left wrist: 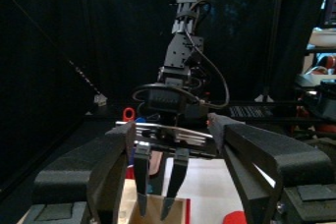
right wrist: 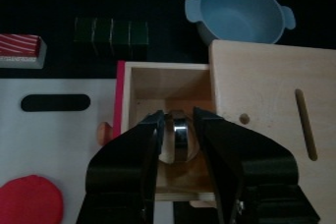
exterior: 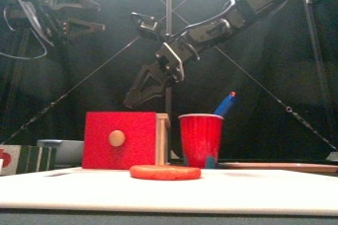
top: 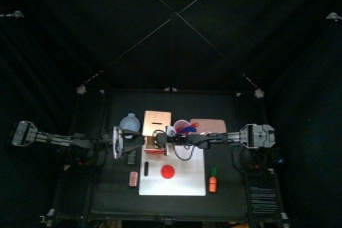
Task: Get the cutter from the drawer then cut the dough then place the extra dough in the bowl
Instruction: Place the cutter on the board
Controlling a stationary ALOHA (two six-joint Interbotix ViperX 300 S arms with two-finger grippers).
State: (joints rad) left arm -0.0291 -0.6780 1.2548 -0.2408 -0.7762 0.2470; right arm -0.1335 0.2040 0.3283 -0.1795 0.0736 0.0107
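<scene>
Right gripper (right wrist: 180, 122) pinches cutter (right wrist: 178, 141) inside drawer (right wrist: 164, 77); bowl (right wrist: 245, 24), sushi roll (right wrist: 109, 31) nearby.

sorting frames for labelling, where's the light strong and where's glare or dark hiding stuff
top view: only the white board is bright, the table around it is dim; front view: lit from above, the board's near edge glares; right wrist view: evenly lit, the cutter glints in the right gripper
</scene>
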